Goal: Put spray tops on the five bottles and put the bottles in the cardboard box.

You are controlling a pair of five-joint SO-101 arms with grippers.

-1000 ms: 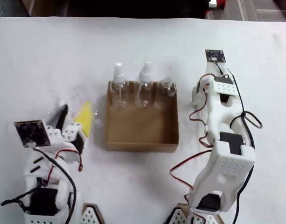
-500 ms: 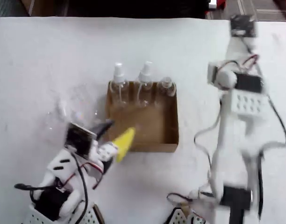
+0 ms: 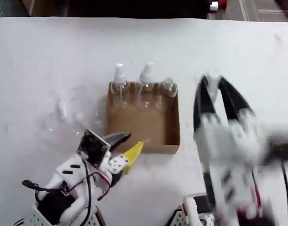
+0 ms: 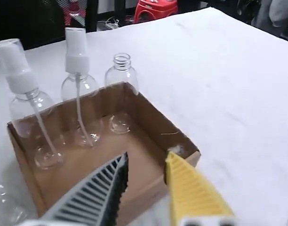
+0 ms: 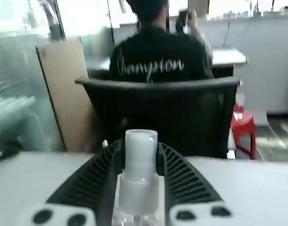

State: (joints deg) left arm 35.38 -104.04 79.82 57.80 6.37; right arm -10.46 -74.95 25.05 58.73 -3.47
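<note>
White spray top [image 5: 139,160] stands upright, pinched in the right gripper [image 3: 212,82], just outside the box [image 3: 143,148] by its uncapped bottle [image 3: 168,88]; the left gripper [image 3: 133,140] gapes empty at the box's front.

three bottles [image 3: 145,89] stand along the cardboard box's [image 3: 143,148] far wall.

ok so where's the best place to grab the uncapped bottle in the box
Probably the neck of the uncapped bottle, coming straight down from above. It stands upright in a corner of the cardboard box, with walls on two sides and a capped bottle close beside it, so its round body is hemmed in; the neck and shoulders rise clear of the rim.
</note>
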